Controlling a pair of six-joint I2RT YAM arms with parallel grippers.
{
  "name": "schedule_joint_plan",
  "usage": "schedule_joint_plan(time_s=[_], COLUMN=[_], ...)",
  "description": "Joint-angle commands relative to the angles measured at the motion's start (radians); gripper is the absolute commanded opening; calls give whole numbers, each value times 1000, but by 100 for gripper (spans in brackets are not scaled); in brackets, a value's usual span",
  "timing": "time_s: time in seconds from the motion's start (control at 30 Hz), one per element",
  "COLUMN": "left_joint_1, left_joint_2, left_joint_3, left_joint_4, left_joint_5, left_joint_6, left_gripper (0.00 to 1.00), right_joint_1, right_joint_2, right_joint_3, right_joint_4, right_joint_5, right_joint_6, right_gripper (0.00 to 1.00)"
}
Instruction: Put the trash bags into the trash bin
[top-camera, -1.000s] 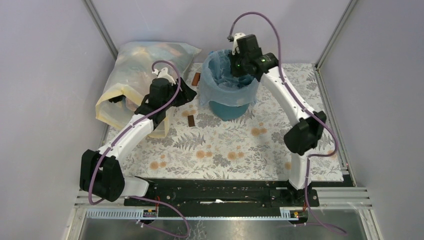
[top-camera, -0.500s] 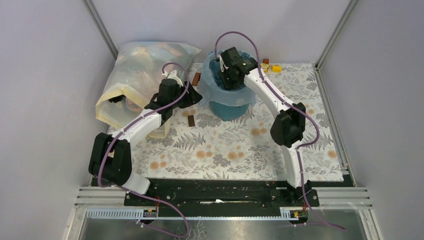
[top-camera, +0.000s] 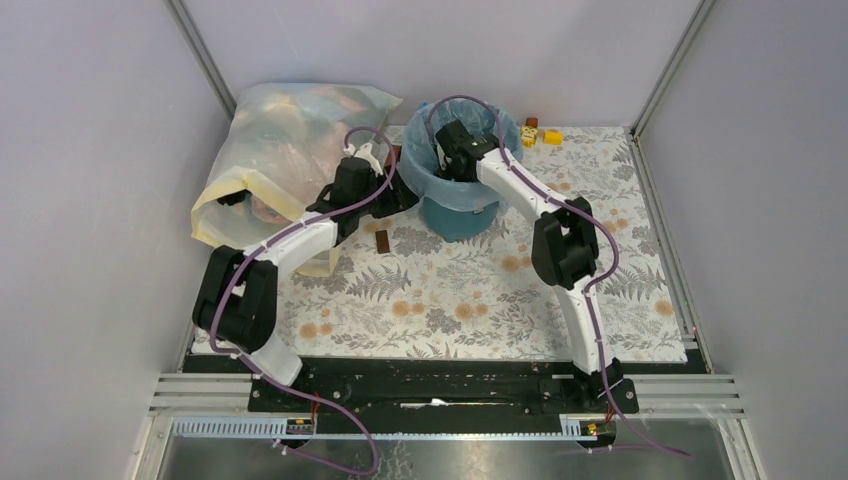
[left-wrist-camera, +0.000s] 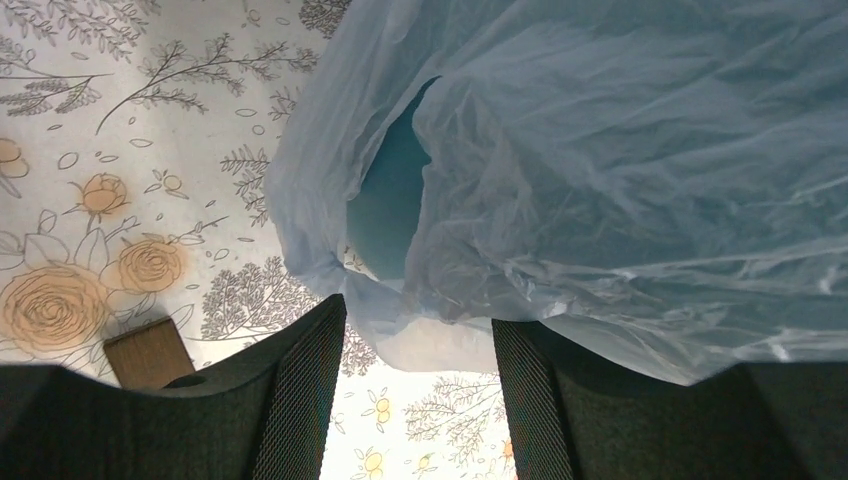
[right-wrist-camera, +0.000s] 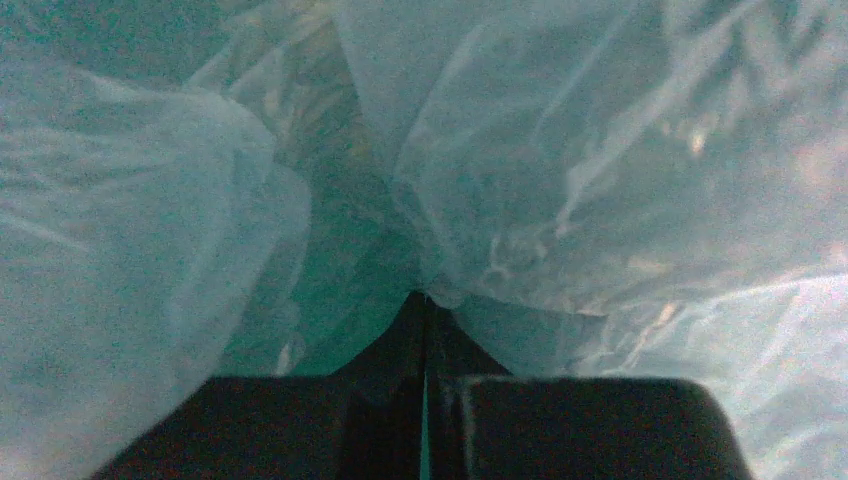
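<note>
The trash bag (top-camera: 432, 172), thin pale blue plastic, lines the teal trash bin (top-camera: 460, 215) and hangs over its rim. My right gripper (top-camera: 448, 152) reaches down inside the bin. In the right wrist view it (right-wrist-camera: 425, 300) is shut, with folds of the trash bag (right-wrist-camera: 600, 180) gathered at its tips. My left gripper (top-camera: 402, 192) sits low at the bin's left side. Its jaws (left-wrist-camera: 418, 330) stand open, with the hanging edge of the trash bag (left-wrist-camera: 620, 150) just at the fingertips. A patch of bare trash bin (left-wrist-camera: 388, 215) shows through a gap.
A large yellowish clear sack (top-camera: 265, 160) stands at the back left behind the left arm. A small brown block (top-camera: 382, 241) lies on the floral mat in front of the bin, also in the left wrist view (left-wrist-camera: 148, 352). Small yellow pieces (top-camera: 545, 134) lie at the back right.
My right gripper has dropped from above the bin down into it, and the puffed bag has sunk with it. My left gripper has moved right, up to the bin's side.
</note>
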Motion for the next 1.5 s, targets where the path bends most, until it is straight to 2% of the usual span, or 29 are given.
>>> schedule_joint_plan(time_s=[0.0, 0.63, 0.87, 1.0, 1.13, 1.47], left_joint_1=[-14, -32, -35, -35, -35, -35], left_joint_2=[20, 73, 73, 78, 85, 88], left_joint_3=[61, 102, 111, 125, 135, 155], left_joint_4=[59, 53, 42, 33, 32, 22], left_joint_5=[29, 49, 53, 54, 65, 78], left_joint_6=[12, 14, 15, 17, 9, 2], left_gripper=[58, 58, 58, 58, 58, 58], right_joint_1=[4, -4, -53, -79, -81, -81], right_joint_2=[36, 154, 188, 222, 293, 153], right_joint_3=[-5, -26, -9, 61, 185, 150], right_joint_4=[12, 21, 19, -16, -108, -93], right_joint_5=[12, -75, -143, -192, -151, -144], right_joint_6=[-10, -11, 6, -1, -22, -12], right_gripper=[0, 0, 0, 1, 1, 1])
